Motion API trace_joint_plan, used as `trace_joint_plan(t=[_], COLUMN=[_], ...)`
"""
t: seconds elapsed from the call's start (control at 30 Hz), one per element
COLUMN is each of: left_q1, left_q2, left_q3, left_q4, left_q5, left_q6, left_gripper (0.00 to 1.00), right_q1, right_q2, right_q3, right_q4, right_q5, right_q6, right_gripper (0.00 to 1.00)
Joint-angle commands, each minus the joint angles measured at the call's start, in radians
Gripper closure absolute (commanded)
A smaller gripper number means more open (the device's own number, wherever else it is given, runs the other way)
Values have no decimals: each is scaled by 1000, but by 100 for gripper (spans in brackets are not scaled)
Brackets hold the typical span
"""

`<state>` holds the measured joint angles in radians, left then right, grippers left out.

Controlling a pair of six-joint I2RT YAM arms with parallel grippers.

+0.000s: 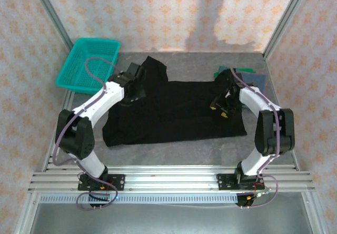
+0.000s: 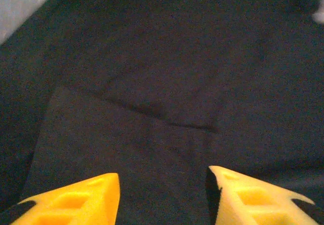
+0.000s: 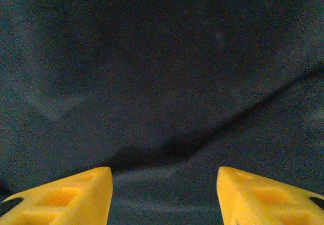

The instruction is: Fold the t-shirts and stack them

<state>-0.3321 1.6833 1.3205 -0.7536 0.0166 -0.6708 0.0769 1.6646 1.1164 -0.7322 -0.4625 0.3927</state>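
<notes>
A large black t-shirt (image 1: 174, 113) lies spread across the grey table, with one part bunched up at the back left (image 1: 152, 68). My left gripper (image 1: 135, 90) hovers well above its left side. In the left wrist view its yellow fingers (image 2: 76, 202) stand apart over flat black cloth (image 2: 167, 73) with a shallow crease, and the left gripper (image 2: 163, 177) holds nothing. My right gripper (image 1: 220, 110) is over the shirt's right side. The right gripper (image 3: 163, 177) is open, with a raised fold of black cloth (image 3: 167, 149) just ahead of its jaws. Folded green (image 1: 243, 69) and slate-blue (image 1: 259, 79) shirts lie at the back right.
A teal mesh basket (image 1: 89, 62) sits at the back left corner. Bare table (image 1: 179, 152) runs along the front of the shirt, ahead of the aluminium rail (image 1: 168, 180). Slanted frame posts (image 1: 52, 18) and patterned walls close in both sides.
</notes>
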Motion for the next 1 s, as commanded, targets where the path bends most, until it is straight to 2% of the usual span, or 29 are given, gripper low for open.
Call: trace_joint_plan(t=[0.0,0.13,0.37,0.5,0.73,0.83,0.97], left_q1=[49,77,129,129,127,110,90], left_q2=[70,46,-31,-85,-219,-289,-323], left_q3=[-157,-285,-483,-539,-616,-629,-531], left_q4=[65,101,102,55,-28,-62,-108], left_q5=[27,1,3,11,39,51,29], left_q6=[-82,-107,-174,-197,-228,-251,-237], left_gripper=[60,62,63,60,58,51,38], right_q1=[14,18,29,46,54,54,54], right_q2=[49,64,43,36,-37,-73,-79], right_q3=[-10,-63,-193,-213,-299,-304,-243], right_q4=[56,68,55,-23,-122,-153,-189], right_q5=[120,160,198,241,224,217,176], right_q6=[58,64,73,72,104,96,86], right_gripper=[52,60,61,62,59,57,47])
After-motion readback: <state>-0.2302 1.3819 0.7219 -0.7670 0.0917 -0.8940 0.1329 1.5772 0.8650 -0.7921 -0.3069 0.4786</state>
